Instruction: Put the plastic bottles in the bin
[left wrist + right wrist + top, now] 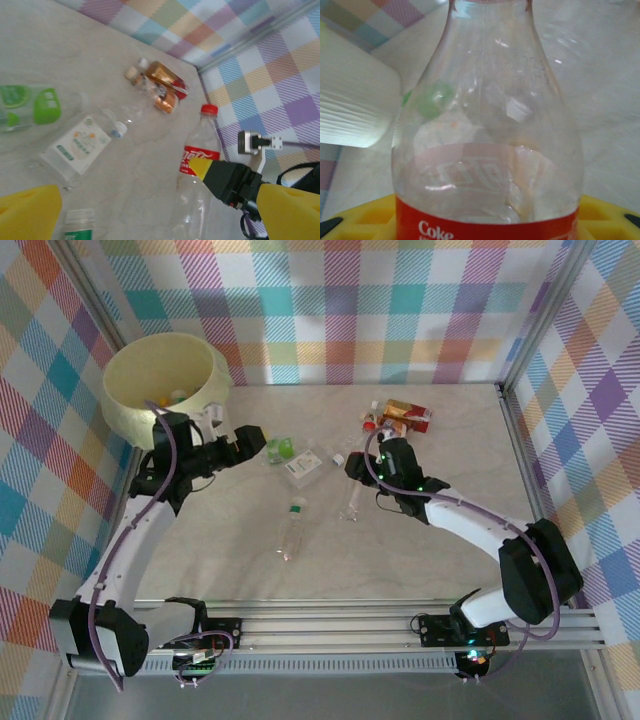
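Right claw (357, 470) pinched on the Coke bottle (487, 100) at its red label band, well right of the bin (112, 380). Left claw (258, 443) spread, nearer the bin. Bottle judged empty, light, thin-walled and slick; the label band is a sound hold.

bin (125, 415): table's (450, 540) far-left corner, some bottles (177, 396) inside | leftmost loose bottle (280, 448): mid-table, right of bin | flattened bottle (303, 469): just right of it | Coke bottle (353, 498): further right | lone bottle (292, 530): nearer, before flattened bottle | bottle cluster (400, 418): far right, behind Coke bottle
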Controlling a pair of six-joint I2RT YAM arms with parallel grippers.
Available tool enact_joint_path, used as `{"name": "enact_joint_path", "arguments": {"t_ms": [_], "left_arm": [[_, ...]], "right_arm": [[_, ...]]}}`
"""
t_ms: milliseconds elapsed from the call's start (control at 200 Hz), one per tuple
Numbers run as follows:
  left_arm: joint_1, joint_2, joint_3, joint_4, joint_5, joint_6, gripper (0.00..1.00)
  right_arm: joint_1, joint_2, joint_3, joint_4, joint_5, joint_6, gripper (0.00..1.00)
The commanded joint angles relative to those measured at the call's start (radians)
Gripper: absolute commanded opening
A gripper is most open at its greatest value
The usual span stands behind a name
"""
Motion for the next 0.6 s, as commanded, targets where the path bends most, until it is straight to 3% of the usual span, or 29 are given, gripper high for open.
{"name": "enact_joint_path", "arguments": {"t_ms": [0,155,385,595], "left_arm": [[-0.041,0.042,0.024,0.037,0.121,0.032,1.00],[-0.098,0.120,0.082,-0.008,0.244,0.103,1.00],[-0.146,0.217,0.108,0.121,0.337,0.061,1.00],[-0.244,0.259,0.148,0.154,0.423,0.121,1.00]], "right_arm": [[0.017,-0.008,0.067,0.113,-0.082,-0.005,0.35],[0.026,-0.002,0.127,0.133,-0.140,0.035,0.34],[0.028,0.005,0.157,0.212,-0.238,0.129,0.34],[0.031,0.017,0.171,0.353,-0.285,0.231,0.33]]}}
